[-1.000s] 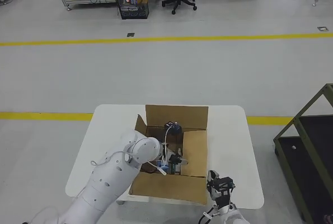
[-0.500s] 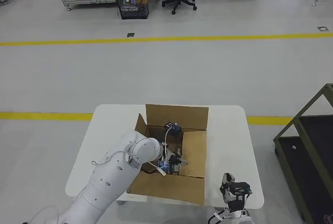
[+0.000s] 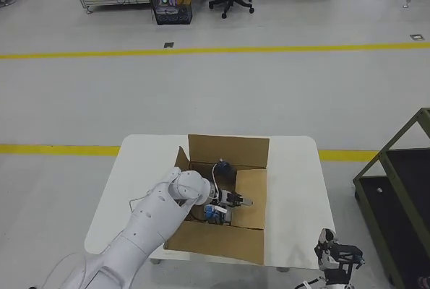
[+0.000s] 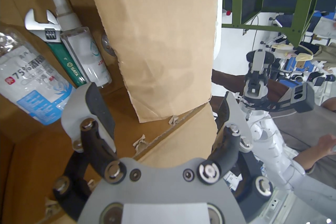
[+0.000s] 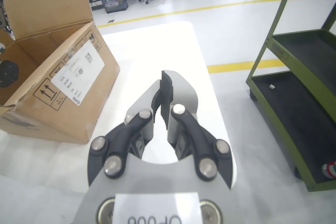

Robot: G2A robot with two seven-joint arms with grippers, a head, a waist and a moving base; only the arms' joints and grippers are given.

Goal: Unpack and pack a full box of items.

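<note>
Box: a brown cardboard box (image 3: pixel 215 242) (image 4: pixel 157 25) (image 5: pixel 65 83), open at the top, stands in the middle of the white table.
Flaps: the far flap (image 3: pixel 228 150) stands upright. The flap on the robot's right (image 3: pixel 252 189) leans in over the opening.
Outer wall: a white shipping label (image 5: pixel 77 64) and printed arrows sit on the box's right-hand side.
Inside the box: a clear bottle with a white-and-blue label (image 4: pixel 29 78), an adjustable wrench with a green handle (image 4: pixel 52 41) and a white spray bottle (image 4: pixel 78 46) lie side by side against an inner wall. The wrench is between the two bottles, just beside each.
Left gripper: the left gripper (image 4: pixel 158 99) (image 3: pixel 238 200) is within the box's opening, at the inward-leaning flap. The claw is released, with its fingers (image 4: pixel 92 104) spread wide and nothing grasped. The lower corner of that flap lies in the gap between them. Whether a pad touches the cardboard cannot be told.
Right gripper: the right gripper (image 5: pixel 164 83) (image 3: pixel 337 256) (image 4: pixel 258 70) is well apart from the box, out past its near right corner. The claw is clenched, pads pressed together with nothing between them.
Table: the white table (image 3: pixel 294 209) (image 5: pixel 162 51) shows bare top to the left and right of the box.
Cart: a green shelf cart (image 3: pixel 410 195) (image 5: pixel 288 51) stands on the floor well to the right of the box.
Floor: a yellow line (image 3: pixel 200 50) runs across the grey floor far beyond the box.
</note>
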